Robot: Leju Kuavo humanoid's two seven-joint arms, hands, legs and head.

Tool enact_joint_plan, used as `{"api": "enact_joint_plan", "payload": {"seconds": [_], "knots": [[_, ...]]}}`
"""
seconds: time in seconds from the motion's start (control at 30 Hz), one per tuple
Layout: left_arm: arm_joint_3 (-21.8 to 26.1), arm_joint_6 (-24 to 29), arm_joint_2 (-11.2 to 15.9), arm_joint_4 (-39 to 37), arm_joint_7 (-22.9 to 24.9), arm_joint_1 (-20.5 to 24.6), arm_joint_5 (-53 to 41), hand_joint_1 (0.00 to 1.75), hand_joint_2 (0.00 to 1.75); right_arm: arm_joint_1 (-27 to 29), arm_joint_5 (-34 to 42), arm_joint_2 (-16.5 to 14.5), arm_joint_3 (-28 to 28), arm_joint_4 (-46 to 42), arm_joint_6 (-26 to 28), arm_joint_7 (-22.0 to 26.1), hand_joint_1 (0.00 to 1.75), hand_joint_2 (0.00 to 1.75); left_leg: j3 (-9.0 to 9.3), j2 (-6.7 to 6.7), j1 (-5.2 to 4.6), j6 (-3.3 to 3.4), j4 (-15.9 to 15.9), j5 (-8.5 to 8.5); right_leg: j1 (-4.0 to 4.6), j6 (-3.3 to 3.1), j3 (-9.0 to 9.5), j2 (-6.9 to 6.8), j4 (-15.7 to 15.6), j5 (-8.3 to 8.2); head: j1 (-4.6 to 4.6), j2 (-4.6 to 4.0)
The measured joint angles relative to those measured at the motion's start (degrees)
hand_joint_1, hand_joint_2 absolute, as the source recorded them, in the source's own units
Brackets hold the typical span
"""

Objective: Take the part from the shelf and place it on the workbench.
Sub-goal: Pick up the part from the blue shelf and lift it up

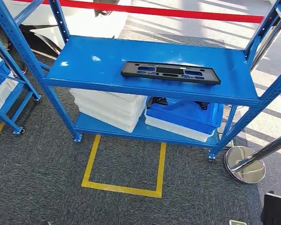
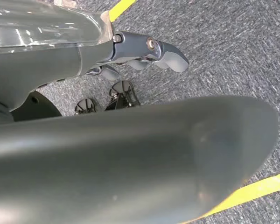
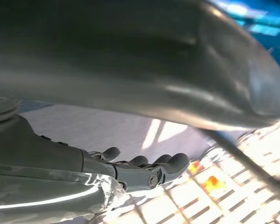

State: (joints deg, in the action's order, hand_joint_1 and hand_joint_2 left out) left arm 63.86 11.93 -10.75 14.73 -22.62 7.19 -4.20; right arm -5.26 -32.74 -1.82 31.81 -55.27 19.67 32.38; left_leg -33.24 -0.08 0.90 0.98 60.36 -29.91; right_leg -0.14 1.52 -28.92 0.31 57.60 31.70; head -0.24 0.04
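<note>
The part (image 1: pixel 171 72) is a flat black rectangular frame with cut-outs. It lies on the top board of the blue shelf (image 1: pixel 96 61), right of the middle and near the front edge. My left hand (image 2: pixel 107 140) hangs over grey carpet, its fingers (image 2: pixel 145 49) stretched out and apart from the thick thumb, nothing in it. My right hand (image 3: pixel 124 65) also hangs low beside the shelf, with its fingers (image 3: pixel 149 170) straight and nothing held. Both hands are well away from the part.
On the lower board lie stacked white bins (image 1: pixel 109 108) and a blue bin (image 1: pixel 183 117). A yellow taped square (image 1: pixel 125 187) marks the carpet before the shelf. A chrome post base (image 1: pixel 244 164) stands at the right, a second blue rack (image 1: pixel 4 89) at the left, a red barrier belt (image 1: pixel 167 11) behind.
</note>
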Motion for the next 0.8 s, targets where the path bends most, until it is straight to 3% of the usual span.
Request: {"api": "enact_joint_plan", "payload": {"seconds": [0.8], "knots": [[-0.4, -0.7, 0.0, -0.1, 0.5, 0.8, 0.0, 0.00, 0.00, -1.8, 5.4, 6.5, -43.8, -14.9, -15.7, 0.3, 0.00, 0.00, 0.00, 0.00, 0.02, -0.01, 0.0, 0.01, 0.01, -0.01, -0.04, 0.00, 0.0, 0.01, 0.00, -0.01]]}}
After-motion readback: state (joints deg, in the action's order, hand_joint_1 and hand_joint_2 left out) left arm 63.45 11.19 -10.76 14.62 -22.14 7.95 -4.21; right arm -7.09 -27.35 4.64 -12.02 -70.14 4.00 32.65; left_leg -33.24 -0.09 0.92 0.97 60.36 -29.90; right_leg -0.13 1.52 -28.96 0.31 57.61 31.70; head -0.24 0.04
